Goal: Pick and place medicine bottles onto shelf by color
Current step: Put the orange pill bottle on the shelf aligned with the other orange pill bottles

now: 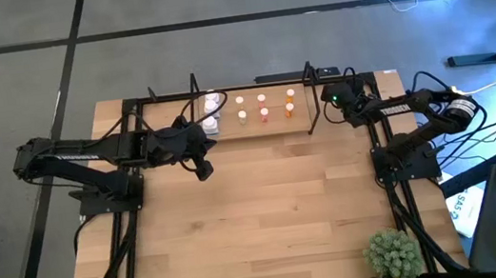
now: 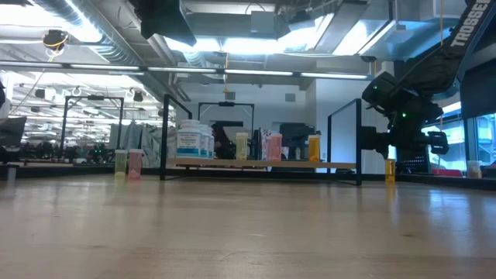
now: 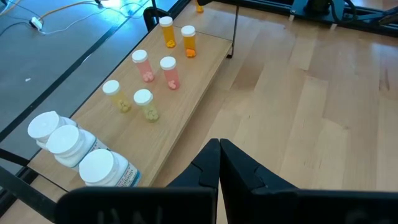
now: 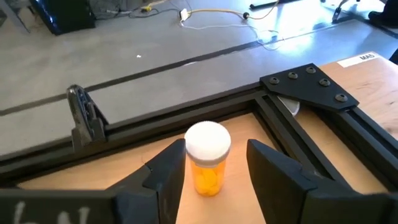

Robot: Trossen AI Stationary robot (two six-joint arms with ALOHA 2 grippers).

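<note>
Seen from straight above, both arms reach toward the far edge of the table. The shelf (image 1: 255, 119) sits between them and already carries white bottles (image 1: 211, 105) at its left end, then paired rows running cream, pink and orange. The left gripper (image 1: 204, 171) hangs over bare table just in front of the shelf's left end; the right gripper (image 1: 327, 96) is beyond the shelf's right end frame, near the table's far right corner.

From table height, two small bottles, one yellowish (image 2: 120, 161) and one pink (image 2: 136, 163), stand off to the left of the rack, apparently not on it, so sorting looks mostly done but not finished. An orange bottle (image 2: 390, 170) stands on the table to the right, under the right arm.

On the left wrist camera, the left gripper's fingers (image 3: 219, 163) are pressed together with nothing between them, pointing toward the shelf with its three white bottles and six small ones.

On the right wrist camera, the right gripper (image 4: 208, 171) is spread, its fingers standing either side of the white-capped orange bottle (image 4: 208, 160) with a gap on each side; it does not appear to grip it. That bottle stands upright on the table by the black corner frame (image 4: 305, 93), so it probably belongs next with the orange pair.
</note>
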